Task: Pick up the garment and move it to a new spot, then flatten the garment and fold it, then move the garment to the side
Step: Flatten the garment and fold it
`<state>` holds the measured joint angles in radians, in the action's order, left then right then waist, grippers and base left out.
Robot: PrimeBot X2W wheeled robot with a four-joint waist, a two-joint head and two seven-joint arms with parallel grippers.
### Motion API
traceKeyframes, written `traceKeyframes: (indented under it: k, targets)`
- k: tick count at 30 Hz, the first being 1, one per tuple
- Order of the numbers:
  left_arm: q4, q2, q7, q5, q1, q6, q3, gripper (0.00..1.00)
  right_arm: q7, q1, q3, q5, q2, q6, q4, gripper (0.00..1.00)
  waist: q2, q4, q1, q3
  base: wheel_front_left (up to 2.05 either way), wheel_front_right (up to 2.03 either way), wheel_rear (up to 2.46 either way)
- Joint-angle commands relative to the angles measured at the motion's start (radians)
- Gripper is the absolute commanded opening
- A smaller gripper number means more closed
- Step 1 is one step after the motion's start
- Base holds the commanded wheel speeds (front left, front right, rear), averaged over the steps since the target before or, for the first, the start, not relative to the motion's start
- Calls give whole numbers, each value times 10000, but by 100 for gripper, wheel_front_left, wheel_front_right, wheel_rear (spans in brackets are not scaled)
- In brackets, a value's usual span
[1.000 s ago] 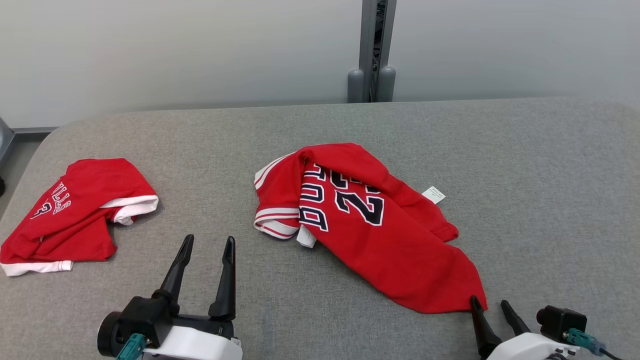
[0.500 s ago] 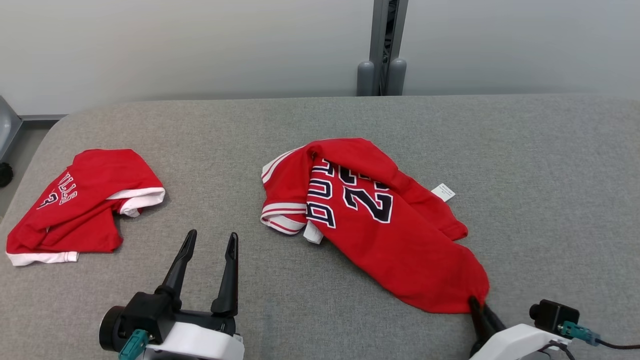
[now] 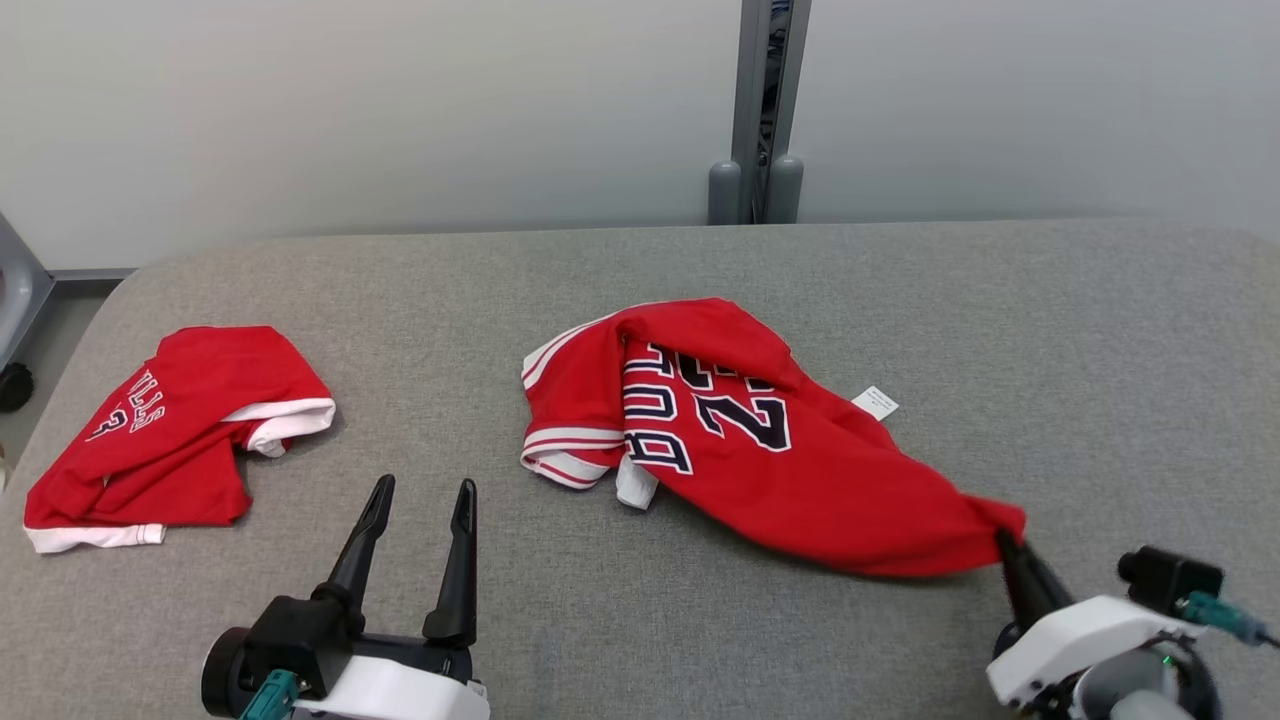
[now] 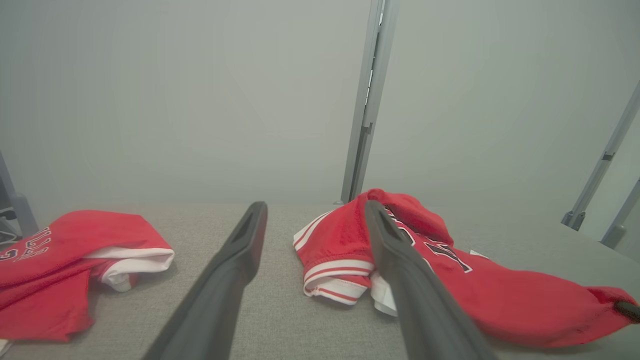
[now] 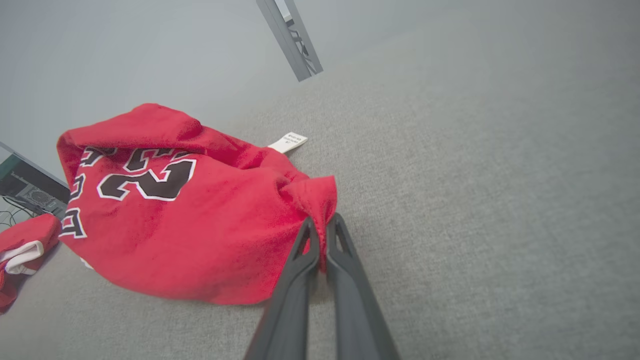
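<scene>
A crumpled red garment [image 3: 740, 440] with dark numbers and white trim lies mid-table; it also shows in the left wrist view [image 4: 450, 285] and the right wrist view [image 5: 165, 210]. My right gripper [image 3: 1003, 540] is shut on the garment's near right corner, pinching the cloth [image 5: 322, 222] and lifting it a little off the table. My left gripper [image 3: 420, 490] stands open over bare table to the left of the garment, holding nothing, and its fingers [image 4: 235, 265] frame the garment's striped hem.
A second red garment [image 3: 170, 430] lies folded at the table's left side [image 4: 65, 260]. The grey padded table [image 3: 1100, 350] has free room on the right and at the back. A grey post [image 3: 755, 110] stands behind the far edge.
My right gripper has shut on the garment's near corner and pulled it up and to the right, stretching the cloth. The left gripper stayed open. The head camera shifted slightly.
</scene>
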<state>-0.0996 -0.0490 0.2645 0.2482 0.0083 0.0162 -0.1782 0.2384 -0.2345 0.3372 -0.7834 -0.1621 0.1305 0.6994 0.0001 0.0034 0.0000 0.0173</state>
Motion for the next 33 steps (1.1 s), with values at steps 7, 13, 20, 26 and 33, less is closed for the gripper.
traceKeyframes:
  k: [7, 13, 20, 26, 33]
  targets:
    - [24, -31, 9, 110, 99, -97, -76, 100, 244, -660, -1050, 1003, -675, 6, -634, 0, -1, -66, 0, -156, 0, 0, 0]
    - [49, -31, 8, 163, 95, -98, -86, 100, 273, -681, -2373, 2615, -764, 4, -1241, 0, -1, -20, 0, -164, 0, 0, 0]
    - [72, -31, 9, 182, 98, -102, -86, 100, 277, -433, -3755, 4044, -331, 4, -1419, 0, -1, -16, 0, -116, 0, 0, 0]
    - [81, -31, 8, 120, 42, -79, -62, 100, -143, -201, -4741, 5006, 244, 4, -1448, 0, -1, -49, 0, -30, 0, 0, 0]
    - [9, -30, 8, 30, -154, -18, -195, 100, -560, -31, -4741, 5271, 575, 4, -1098, 0, -1, -9, 0, 169, 0, 0, 0]
